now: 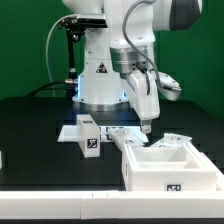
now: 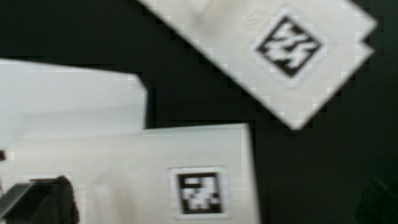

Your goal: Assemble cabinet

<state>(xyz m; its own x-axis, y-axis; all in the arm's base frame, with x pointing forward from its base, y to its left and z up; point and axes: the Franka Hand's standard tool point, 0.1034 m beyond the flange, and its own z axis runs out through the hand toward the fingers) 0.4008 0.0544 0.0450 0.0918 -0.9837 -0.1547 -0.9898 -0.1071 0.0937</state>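
Cabinet box (image 1: 160, 168) sits open side up at the near right of the black table (image 1: 40, 125), with a tag (image 1: 174, 187) on its near wall. My gripper (image 1: 148, 128) hangs pointing down just beyond the box's far rim and touches nothing. In the wrist view my fingers (image 2: 39, 195) stand wide apart with nothing between them. Below them lie a tilted flat panel (image 2: 267, 50) and a second tagged panel (image 2: 196, 160). A small upright panel (image 1: 90, 141) stands left of the box.

Cabinet box (image 1: 146, 174) appeared smooth matt white plastic; table (image 1: 35, 125) was matt black; arm shell (image 1: 140, 25) looked glossy white plastic.
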